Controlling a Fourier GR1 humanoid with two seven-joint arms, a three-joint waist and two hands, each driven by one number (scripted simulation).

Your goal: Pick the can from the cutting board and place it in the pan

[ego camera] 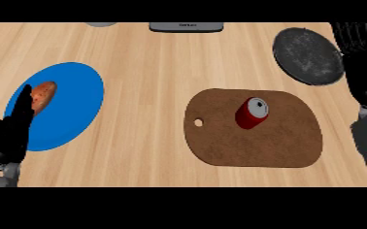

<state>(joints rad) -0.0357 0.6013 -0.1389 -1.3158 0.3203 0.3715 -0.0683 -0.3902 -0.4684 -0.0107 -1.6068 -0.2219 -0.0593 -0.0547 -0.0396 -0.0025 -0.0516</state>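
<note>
A red can (252,113) with a silver top stands on the brown cutting board (237,145), right of the counter's middle. The dark grey round pan (308,56) lies beyond the board at the upper right. My right hand (356,77) shows along the right edge, beside the pan and the board, fingers straight and pointing away, holding nothing; part of it is cut off by the edge. My left hand (14,136) rests open at the lower left, fingers up, far from the can.
A blue plate (72,102) at the left carries a brownish potato (43,96), partly hidden by my left hand. A grey appliance edge (186,26) and a grey round object (100,24) sit at the counter's far side.
</note>
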